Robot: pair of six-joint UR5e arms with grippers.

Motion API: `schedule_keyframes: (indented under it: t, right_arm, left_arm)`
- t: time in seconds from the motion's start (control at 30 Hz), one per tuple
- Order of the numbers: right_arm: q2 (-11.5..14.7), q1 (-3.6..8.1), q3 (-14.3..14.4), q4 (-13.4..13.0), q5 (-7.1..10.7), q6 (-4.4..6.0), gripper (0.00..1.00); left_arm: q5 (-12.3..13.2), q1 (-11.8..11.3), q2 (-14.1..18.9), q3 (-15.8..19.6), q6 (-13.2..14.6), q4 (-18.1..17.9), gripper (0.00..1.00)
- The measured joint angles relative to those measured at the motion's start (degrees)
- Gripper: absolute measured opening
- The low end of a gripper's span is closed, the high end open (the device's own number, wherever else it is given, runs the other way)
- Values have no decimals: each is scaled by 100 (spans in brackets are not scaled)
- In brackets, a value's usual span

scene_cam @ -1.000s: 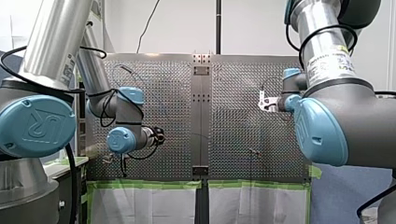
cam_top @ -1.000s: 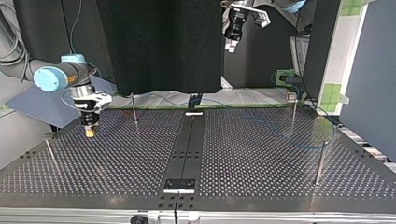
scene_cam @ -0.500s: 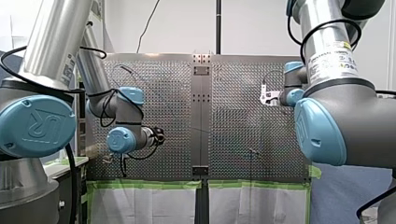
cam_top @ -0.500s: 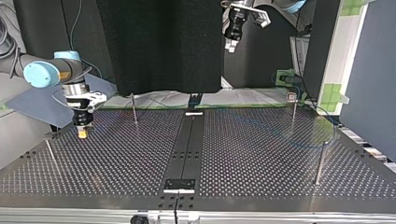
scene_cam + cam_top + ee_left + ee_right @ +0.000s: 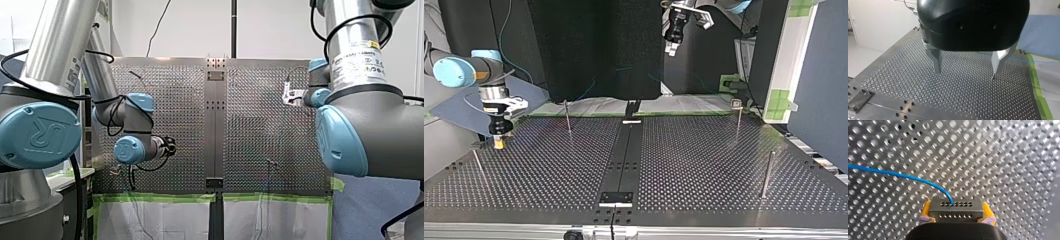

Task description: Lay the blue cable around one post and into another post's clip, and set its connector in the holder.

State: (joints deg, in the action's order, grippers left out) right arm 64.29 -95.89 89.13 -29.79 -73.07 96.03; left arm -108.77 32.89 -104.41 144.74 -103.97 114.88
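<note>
Blue thin cable (image 5: 898,174) trails ahead from the dark rectangular connector (image 5: 955,211) that my right tool (image 5: 956,205) clamps between yellow pads (image 5: 926,208) — my left tool (image 5: 965,68) hangs spread, empty — so routing and seating seemingly all remain.

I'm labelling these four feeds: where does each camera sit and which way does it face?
Front view: behind and above the arms, looking over the perforated table; my left arm and my right arm flank it.
Top view: across the table, facing the arms; right gripper at its left, left gripper raised.
Left wrist view: looking down at the table past the open left gripper.
Right wrist view: close above the table; right gripper shut on the connector.
Both wrist views show the blue cable.
</note>
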Motion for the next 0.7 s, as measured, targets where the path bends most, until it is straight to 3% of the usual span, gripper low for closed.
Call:
schedule_keyframes:
  t: [0.4, 0.7]
  right_arm:
    - [83, 243, 66, 213, -33, 35, 0]
    - [486, 396, 215, 352, -40, 107, 0]
  left_arm:
    - [-2, 0, 0, 0, 0, 3, 100]
    - [-4, 0, -2, 0, 0, 17, 100]
